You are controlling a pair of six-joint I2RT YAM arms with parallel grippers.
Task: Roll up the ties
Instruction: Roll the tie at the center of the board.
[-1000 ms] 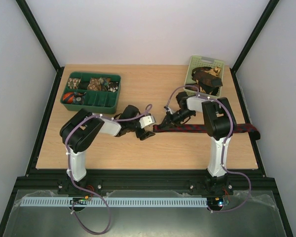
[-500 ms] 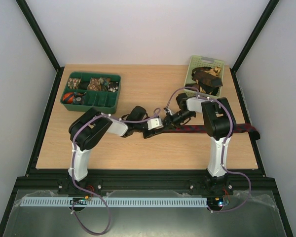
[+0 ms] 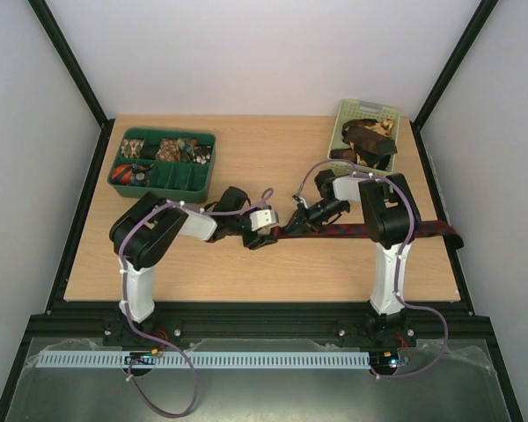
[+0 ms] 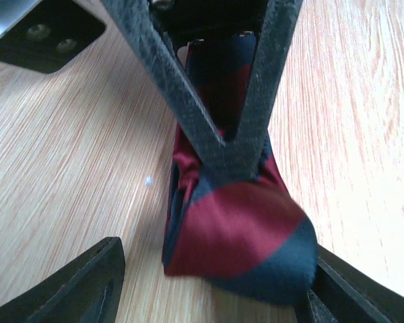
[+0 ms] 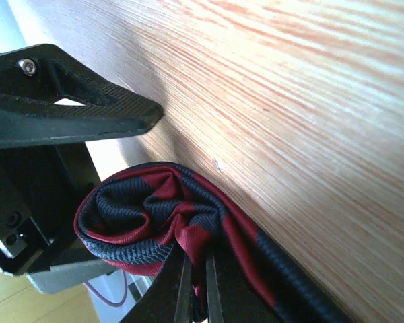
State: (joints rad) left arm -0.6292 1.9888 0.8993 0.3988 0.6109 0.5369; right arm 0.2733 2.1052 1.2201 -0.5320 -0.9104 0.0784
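- Lying across the right half of the table (image 3: 246,264), the striped tie (image 3: 370,230) has its left end wound into a small, loose coil (image 5: 148,215).
- The right gripper (image 5: 195,276) is pinched tight on the coil's core.
- The left gripper (image 4: 215,289) straddles the coil with its jaws apart, gripping nothing.
- Risk: the slippery fabric may spring open if the pinch lets go before the left jaws close.

Lab cell: black frame (image 3: 67,60), white walls (image 3: 264,53)
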